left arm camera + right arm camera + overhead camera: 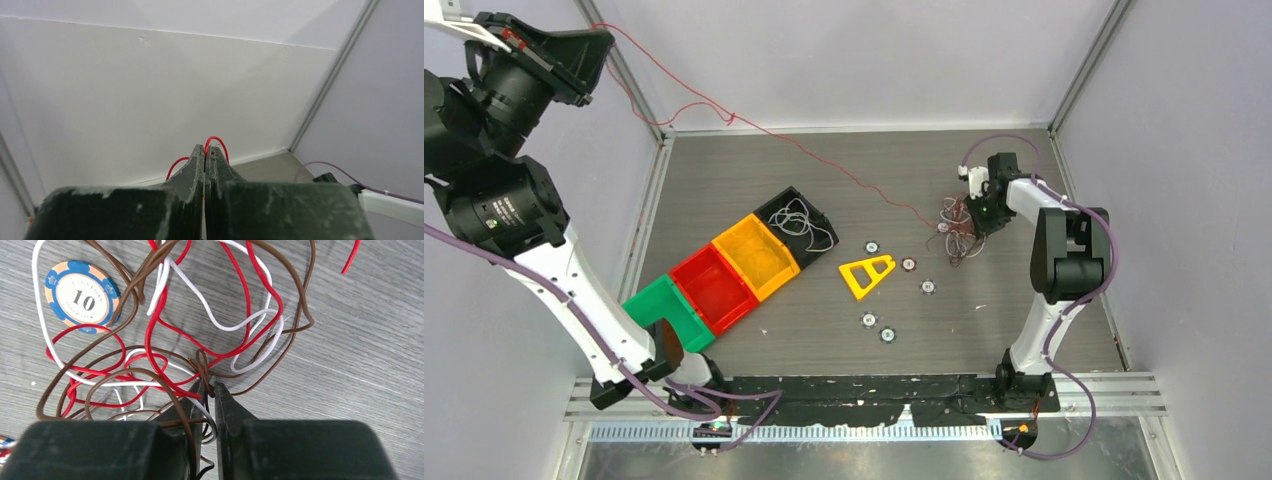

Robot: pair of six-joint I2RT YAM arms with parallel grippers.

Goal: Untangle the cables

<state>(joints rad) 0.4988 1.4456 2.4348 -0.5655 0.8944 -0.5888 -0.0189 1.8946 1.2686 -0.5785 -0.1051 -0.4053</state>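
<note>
The cables form a small tangle of red, white, brown and black wires on the table at the right. The right wrist view shows the tangle close up. My right gripper is down on its right side. It is slightly open around a few strands, brown, white and black. My left gripper is raised high at the far left, shut on a red wire. That red wire runs loosely from the left gripper across the table to the tangle.
A row of bins lies at centre left: black with a white wire inside, yellow, red and green. A yellow triangle and several poker chips lie near the tangle; one chip sits under it.
</note>
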